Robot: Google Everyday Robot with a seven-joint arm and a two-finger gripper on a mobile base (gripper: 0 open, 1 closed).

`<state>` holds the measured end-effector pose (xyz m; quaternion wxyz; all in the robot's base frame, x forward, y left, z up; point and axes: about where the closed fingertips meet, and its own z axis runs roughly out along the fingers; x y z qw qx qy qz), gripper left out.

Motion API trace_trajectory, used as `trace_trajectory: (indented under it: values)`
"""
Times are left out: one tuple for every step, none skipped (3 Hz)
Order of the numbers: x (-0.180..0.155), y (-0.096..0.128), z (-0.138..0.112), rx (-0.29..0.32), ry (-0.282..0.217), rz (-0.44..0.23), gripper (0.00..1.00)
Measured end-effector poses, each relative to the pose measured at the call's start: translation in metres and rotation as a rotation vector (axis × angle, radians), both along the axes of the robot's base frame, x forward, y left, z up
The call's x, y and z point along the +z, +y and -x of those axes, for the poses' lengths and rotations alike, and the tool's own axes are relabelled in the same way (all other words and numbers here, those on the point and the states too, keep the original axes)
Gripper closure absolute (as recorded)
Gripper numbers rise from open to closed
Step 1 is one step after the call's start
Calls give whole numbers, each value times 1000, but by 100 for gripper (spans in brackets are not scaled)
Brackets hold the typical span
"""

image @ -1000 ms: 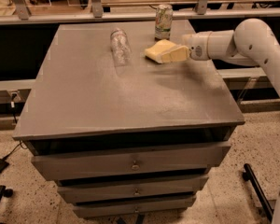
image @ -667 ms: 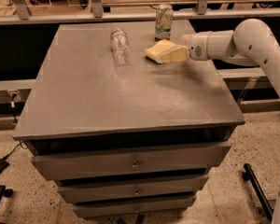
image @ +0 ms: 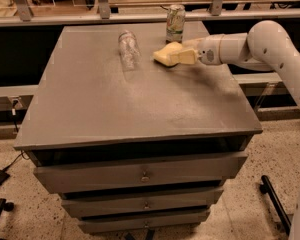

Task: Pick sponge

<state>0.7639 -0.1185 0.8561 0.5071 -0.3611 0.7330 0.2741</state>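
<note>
The pale yellow sponge (image: 163, 54) lies on the grey table top (image: 140, 99) at the back right, just in front of the drink can. My gripper (image: 175, 58) reaches in from the right on the white arm (image: 250, 46) and sits at the sponge's right end, touching or overlapping it at table height. The sponge's right part is hidden behind the gripper.
A silver-green drink can (image: 175, 18) stands upright right behind the sponge. A clear plastic bottle (image: 129, 49) lies on its side to the left of the sponge. The table has drawers (image: 142, 175) below. A railing and shelves run behind the table.
</note>
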Motion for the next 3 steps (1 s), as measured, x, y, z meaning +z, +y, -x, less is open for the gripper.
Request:
trace_trajectory:
  values:
    - [-2, 4, 0, 6, 3, -1, 78]
    - [-3, 7, -1, 10, 4, -2, 99]
    - [9, 4, -1, 19, -11, -47, 100]
